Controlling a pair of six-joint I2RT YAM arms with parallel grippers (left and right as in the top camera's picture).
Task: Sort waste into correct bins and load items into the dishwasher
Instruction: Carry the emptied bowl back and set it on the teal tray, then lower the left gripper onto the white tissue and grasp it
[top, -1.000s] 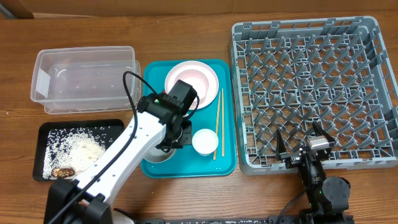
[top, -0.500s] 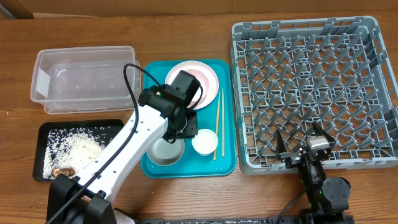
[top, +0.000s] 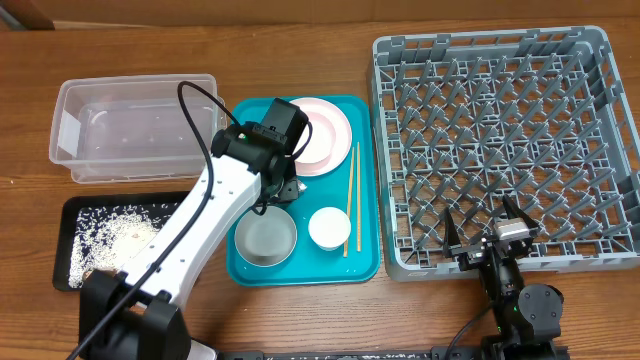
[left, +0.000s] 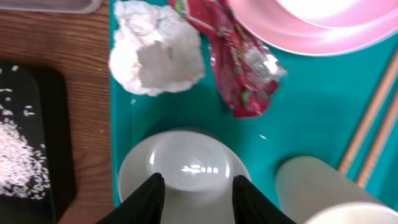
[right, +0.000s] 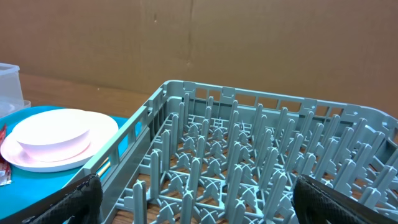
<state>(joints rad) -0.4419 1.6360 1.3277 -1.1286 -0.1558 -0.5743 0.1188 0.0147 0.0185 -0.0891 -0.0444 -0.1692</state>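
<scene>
Waste-sorting seems in hand: the left gripper (left: 199, 182), half-open and empty, should take the napkin (left: 157, 48) at the bowl's (left: 177, 152) eleven o'clock.

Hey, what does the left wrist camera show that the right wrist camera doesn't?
Left wrist only: the napkin, bowl and black tray with rice. Right wrist only: the rack and the cardboard wall behind it. Both: the pink plate on the teal tray.
</scene>
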